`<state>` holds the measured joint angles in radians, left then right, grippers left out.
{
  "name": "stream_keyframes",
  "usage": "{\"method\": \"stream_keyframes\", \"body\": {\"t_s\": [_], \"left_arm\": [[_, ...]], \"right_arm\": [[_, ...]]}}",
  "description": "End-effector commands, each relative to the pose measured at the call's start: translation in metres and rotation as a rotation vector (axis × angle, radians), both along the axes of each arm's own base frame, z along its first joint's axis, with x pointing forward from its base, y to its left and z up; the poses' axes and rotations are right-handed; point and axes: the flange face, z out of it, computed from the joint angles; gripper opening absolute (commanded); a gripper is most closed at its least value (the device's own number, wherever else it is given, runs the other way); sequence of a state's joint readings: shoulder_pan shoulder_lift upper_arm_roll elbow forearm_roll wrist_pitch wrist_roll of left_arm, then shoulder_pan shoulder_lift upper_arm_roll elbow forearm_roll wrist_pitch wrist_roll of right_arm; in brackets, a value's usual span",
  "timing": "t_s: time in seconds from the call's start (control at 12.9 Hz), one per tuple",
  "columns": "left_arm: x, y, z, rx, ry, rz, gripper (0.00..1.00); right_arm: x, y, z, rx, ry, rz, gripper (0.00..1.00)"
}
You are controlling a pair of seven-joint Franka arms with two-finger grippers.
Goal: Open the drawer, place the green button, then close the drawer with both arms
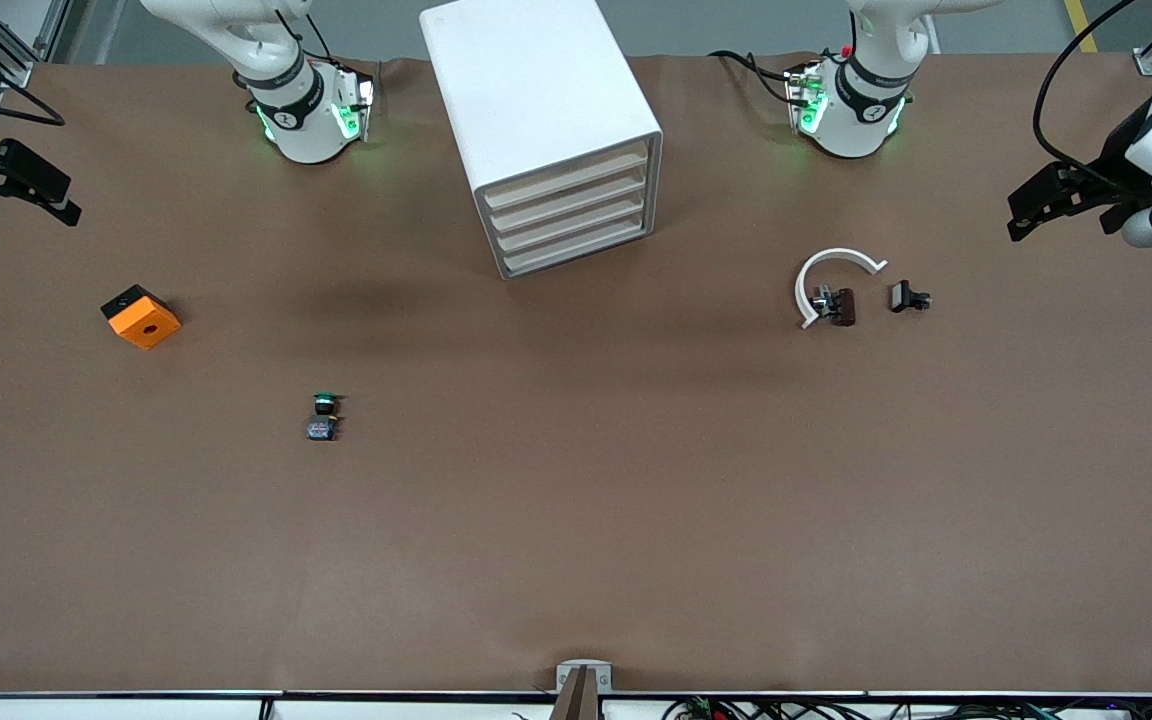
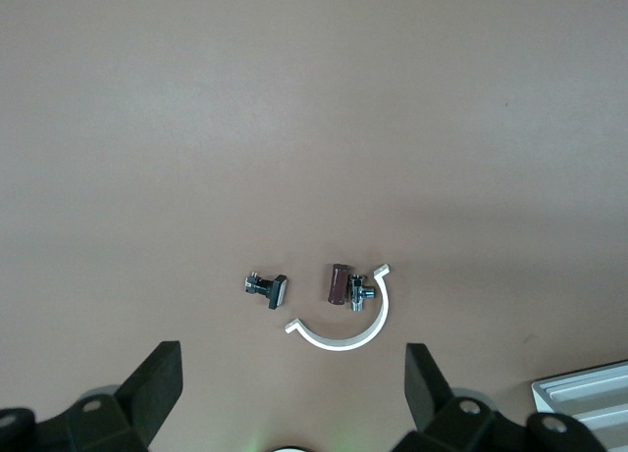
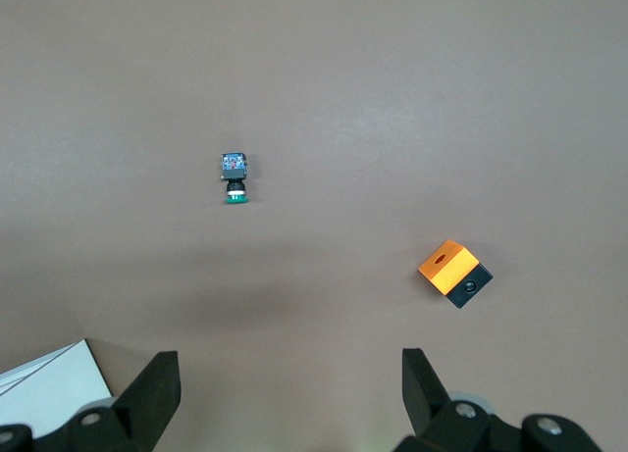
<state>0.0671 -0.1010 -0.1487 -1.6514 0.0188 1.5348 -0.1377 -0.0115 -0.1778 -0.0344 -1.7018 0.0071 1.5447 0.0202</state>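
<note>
The white cabinet [image 1: 536,100] stands at the back middle of the table, and its lowest drawer [image 1: 576,250] is shut like the three above it. The button [image 1: 322,417], with its green cap and dark body, lies on the brown table nearer the front camera, toward the right arm's end. It also shows in the right wrist view [image 3: 234,177]. My right gripper [image 1: 26,212] is open and empty, up over the table's edge at the right arm's end. My left gripper [image 1: 1016,215] is open and empty, up over the left arm's end.
An orange cube [image 1: 140,316] with a hole lies near the right arm's end and shows in the right wrist view [image 3: 453,272]. A white C-shaped clamp [image 1: 831,268], a brown piece [image 1: 842,306] and a small black clip [image 1: 908,298] lie toward the left arm's end.
</note>
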Motion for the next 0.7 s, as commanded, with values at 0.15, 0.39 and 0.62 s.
{"method": "stream_keyframes", "body": {"t_s": [0.15,0.39,0.62], "left_arm": [[0.002,0.007,0.006,0.018,0.005,-0.015,1.00],[0.036,-0.003,-0.039,0.004,0.065,-0.040,1.00],[0.073,-0.019,-0.080,-0.018,0.074,-0.048,1.00]], "right_arm": [[-0.008,0.004,0.003,0.003,-0.011,-0.006,1.00],[-0.008,0.005,0.003,0.003,-0.011,-0.004,1.00],[-0.006,0.007,0.011,0.003,-0.020,-0.001,1.00]]}}
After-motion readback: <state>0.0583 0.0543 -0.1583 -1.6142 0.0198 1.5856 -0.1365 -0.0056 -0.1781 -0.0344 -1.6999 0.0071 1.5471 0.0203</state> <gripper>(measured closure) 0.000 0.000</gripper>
